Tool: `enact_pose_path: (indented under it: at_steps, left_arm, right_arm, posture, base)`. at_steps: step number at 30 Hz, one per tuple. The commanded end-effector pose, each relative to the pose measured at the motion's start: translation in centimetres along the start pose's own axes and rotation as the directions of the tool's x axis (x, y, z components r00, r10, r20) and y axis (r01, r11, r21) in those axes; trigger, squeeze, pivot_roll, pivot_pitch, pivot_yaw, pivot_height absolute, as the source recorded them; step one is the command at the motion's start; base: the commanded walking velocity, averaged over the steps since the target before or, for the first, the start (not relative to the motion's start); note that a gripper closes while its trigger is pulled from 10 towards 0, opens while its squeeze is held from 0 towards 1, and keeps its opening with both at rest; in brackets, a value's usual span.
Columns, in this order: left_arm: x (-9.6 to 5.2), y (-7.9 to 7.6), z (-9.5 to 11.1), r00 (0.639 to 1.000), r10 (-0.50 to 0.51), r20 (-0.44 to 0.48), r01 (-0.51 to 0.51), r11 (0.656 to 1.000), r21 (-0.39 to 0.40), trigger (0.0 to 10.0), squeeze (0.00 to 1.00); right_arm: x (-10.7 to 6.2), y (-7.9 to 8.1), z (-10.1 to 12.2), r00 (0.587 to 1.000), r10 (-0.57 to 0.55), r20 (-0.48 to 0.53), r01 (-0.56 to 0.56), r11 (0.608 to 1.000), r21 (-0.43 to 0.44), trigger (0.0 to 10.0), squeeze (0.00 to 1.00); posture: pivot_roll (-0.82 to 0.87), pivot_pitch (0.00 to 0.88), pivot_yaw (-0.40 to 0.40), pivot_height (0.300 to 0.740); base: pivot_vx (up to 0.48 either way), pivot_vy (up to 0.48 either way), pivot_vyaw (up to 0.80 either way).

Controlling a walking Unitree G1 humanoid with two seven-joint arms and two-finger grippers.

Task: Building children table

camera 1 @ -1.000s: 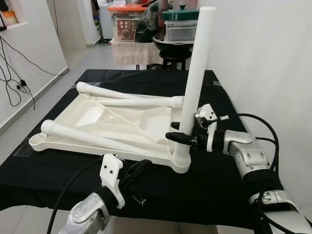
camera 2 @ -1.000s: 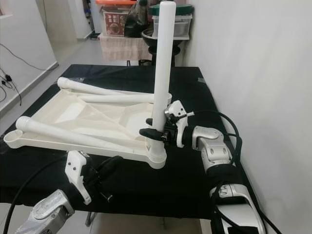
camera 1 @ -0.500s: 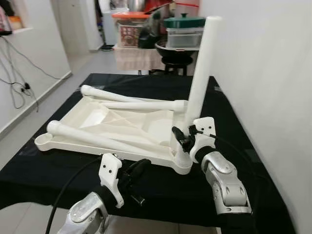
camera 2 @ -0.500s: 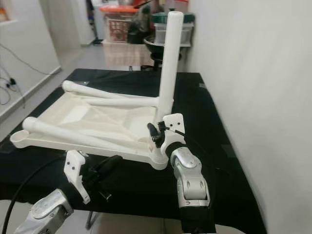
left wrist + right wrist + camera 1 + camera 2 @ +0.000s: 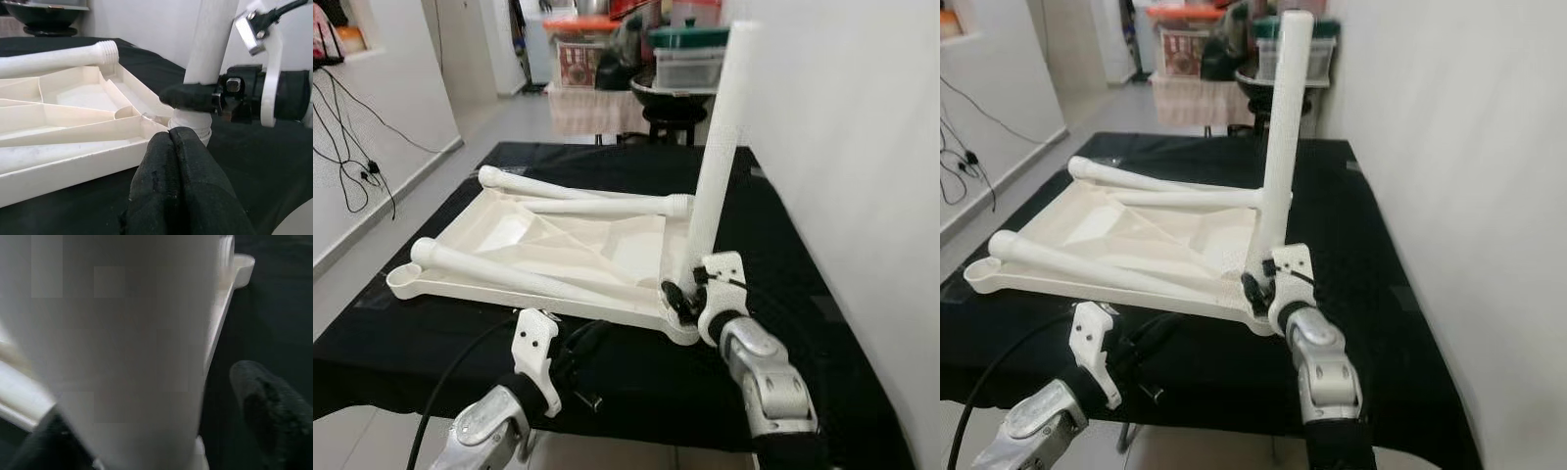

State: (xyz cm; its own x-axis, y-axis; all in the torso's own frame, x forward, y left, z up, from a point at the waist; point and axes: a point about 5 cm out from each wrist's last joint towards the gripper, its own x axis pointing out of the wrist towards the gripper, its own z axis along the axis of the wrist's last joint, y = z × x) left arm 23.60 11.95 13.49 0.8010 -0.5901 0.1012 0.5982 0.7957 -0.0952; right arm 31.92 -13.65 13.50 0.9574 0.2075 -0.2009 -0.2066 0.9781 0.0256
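Lying underside-up on the black bench: one white tabletop, three loose legs, one upright leg at 3 o'clock corner. Right gripper fingers are open around its base. Left wrist view: left gripper fingers together, near that corner.

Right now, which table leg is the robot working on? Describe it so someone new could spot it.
On the black-covered table lies an upside-down white tabletop. At its near corner on the robot's right, one white leg stands upright, with the right gripper open at its base. The other legs lie flat across the tabletop.
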Motion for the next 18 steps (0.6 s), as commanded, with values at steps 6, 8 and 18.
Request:
enact_pose_path:
  at_steps: [6, 8, 18]
  left_arm:
    - [-0.5, 0.4, 0.5, 0.997, 0.065, 0.036, -0.068, 0.995, 0.076, 10.0, 0.0]
    - [-1.2, 0.5, 0.7, 0.993, 0.111, 0.045, -0.115, 0.988, 0.107, 10.0, 0.0]
    - [-4.0, 1.1, 0.3, 0.953, 0.299, 0.059, -0.304, 0.938, 0.165, 10.0, 0.0]
  right_arm:
    - [-1.6, 0.8, 0.8, 0.978, 0.183, 0.098, -0.182, 0.983, -0.021, 10.0, 0.0]
    - [-2.9, 0.2, 0.2, 0.965, 0.24, 0.103, -0.239, 0.971, -0.014, 10.0, 0.0]
    - [-5.5, -1.6, -1.5, 0.967, 0.232, 0.106, -0.232, 0.973, -0.008, 10.0, 0.0]
  posture:
    - [0.0, 0.0, -0.022, 0.74]
    - [0.0, 0.0, -0.02, 0.74]
    - [0.0, 0.0, -0.023, 0.74]
  base:
    - [0.0, 0.0, 0.0]
    - [0.0, 0.0, 0.0]
    - [0.0, 0.0, 0.0]
